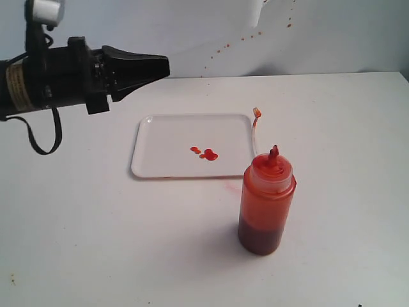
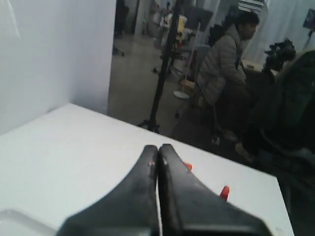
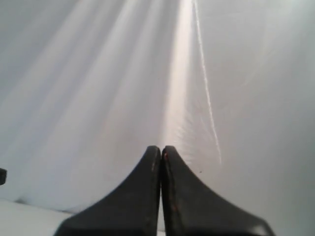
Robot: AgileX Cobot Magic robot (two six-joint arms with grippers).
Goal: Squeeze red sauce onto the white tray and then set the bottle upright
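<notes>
Upright bottle (image 1: 266,204) stands beside the white tray (image 1: 160,144) (red sauce (image 1: 206,153) on it); left pincer (image 2: 158,150), right pincer (image 3: 161,150) both closed.

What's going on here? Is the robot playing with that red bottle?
Nothing is being held right now. The bottle stands upright on the table, just beside the white tray. A few blobs of red sauce sit on the tray, so the squeezing looks done. The left gripper hangs shut in the air, away from the tray. The right gripper is shut too, facing a plain white backdrop.
</notes>
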